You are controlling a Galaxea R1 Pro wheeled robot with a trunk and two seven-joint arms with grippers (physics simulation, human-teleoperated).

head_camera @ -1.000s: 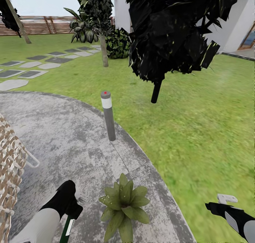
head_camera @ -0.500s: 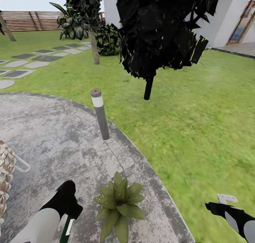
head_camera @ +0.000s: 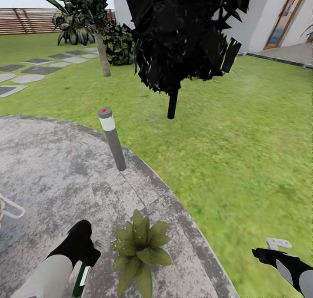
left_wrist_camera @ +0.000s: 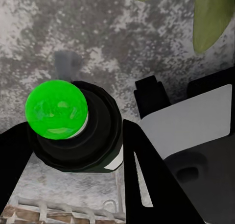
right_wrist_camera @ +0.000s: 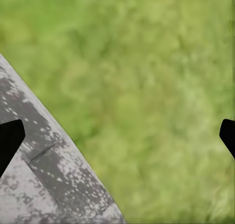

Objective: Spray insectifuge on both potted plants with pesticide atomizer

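**Mia:** What is the left gripper (left_wrist_camera: 88,150) doing?

**Sam:** Its black fingers are closed around the pesticide atomizer (left_wrist_camera: 78,131). From the left wrist you look down on the bottle's bright green top. From the head you can see the dark green bottle with its white patch hanging under the hand, low over the paved patio (head_camera: 56,167).

**Mia:** And the right gripper (head_camera: 278,250)?

**Sam:** It holds nothing. From its wrist its two dark tips sit far apart, with grass and the patio edge between them.

**Mia:** So what is done?

**Sam:** The picking up looks done. The spraying looks under way. I see small pale droplets on some leaves.

**Mia:** Where is the plant?

**Sam:** One potted plant (head_camera: 139,248) sits on the patio, just beside the bottle. Its pot is hidden under the leaves. I can't see a second one from here.

**Mia:** Is there room to move?

**Sam:** Yes. The patio curves away near the plant, then open lawn (head_camera: 243,141) spreads out. A grey light post (head_camera: 111,138) stands at the patio's edge farther on, and a dark tree (head_camera: 182,41) hangs above the grass. Both are well apart from the arms.
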